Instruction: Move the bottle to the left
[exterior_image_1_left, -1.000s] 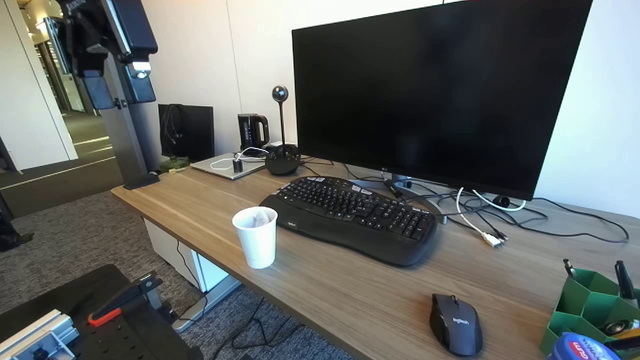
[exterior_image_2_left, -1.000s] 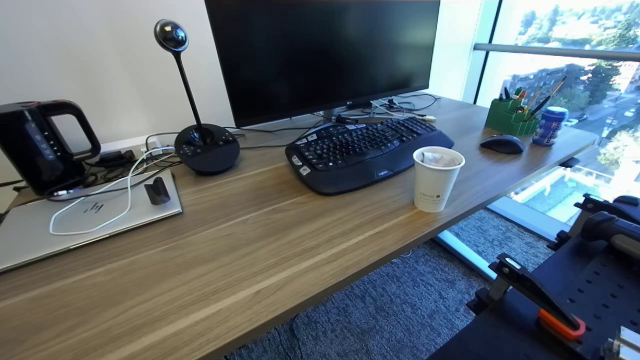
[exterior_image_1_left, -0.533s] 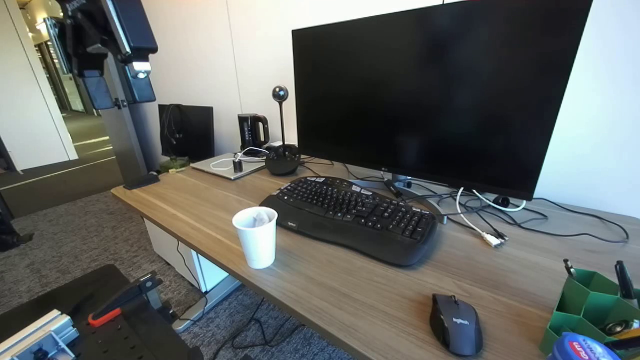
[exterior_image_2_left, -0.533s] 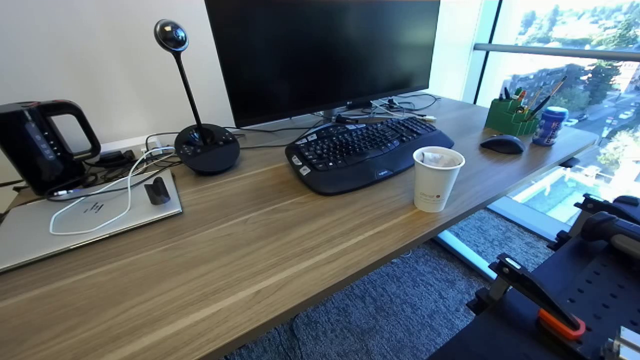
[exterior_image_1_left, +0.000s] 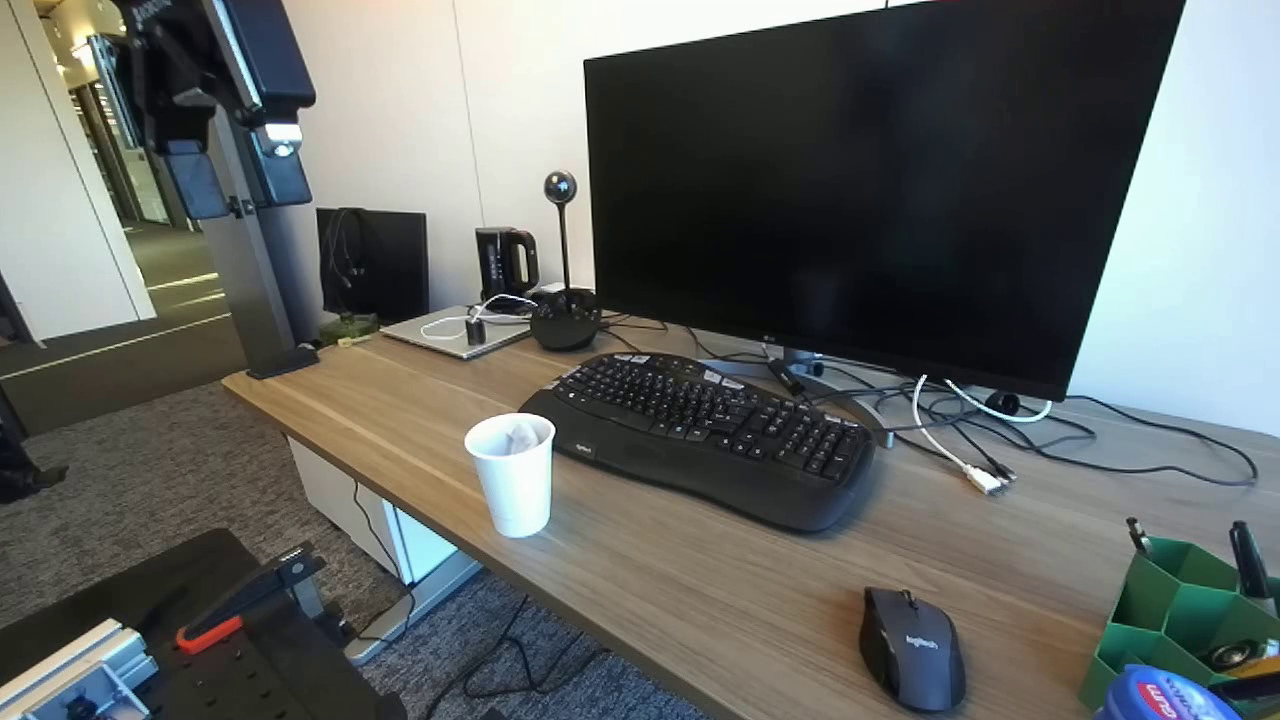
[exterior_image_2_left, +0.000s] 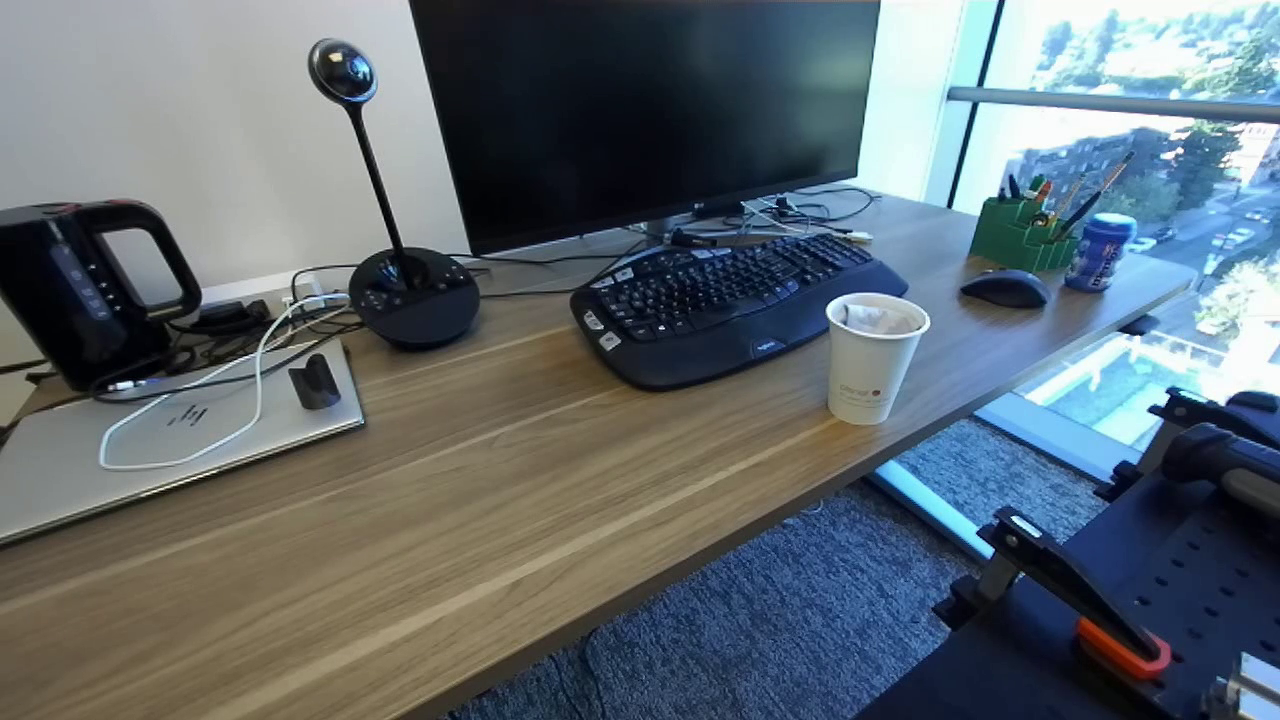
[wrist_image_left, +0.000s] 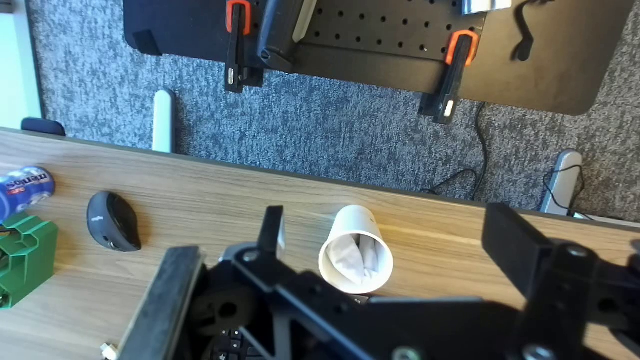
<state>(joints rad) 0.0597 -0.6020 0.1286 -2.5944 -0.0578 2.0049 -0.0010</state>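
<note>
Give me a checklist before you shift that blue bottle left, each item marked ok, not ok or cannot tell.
1. Gripper open, holding nothing: ok.
2. Bottle upright on the desk: ok.
3. Gripper lined up with the bottle: not ok; the wrist view shows the cup near its middle, the bottle at the left edge.
4. Bottle clear of the pen holder: cannot tell; they stand close together, contact unclear.
5. Mouse out of the leftward path: cannot tell; in an exterior view it lies left of the bottle.
</note>
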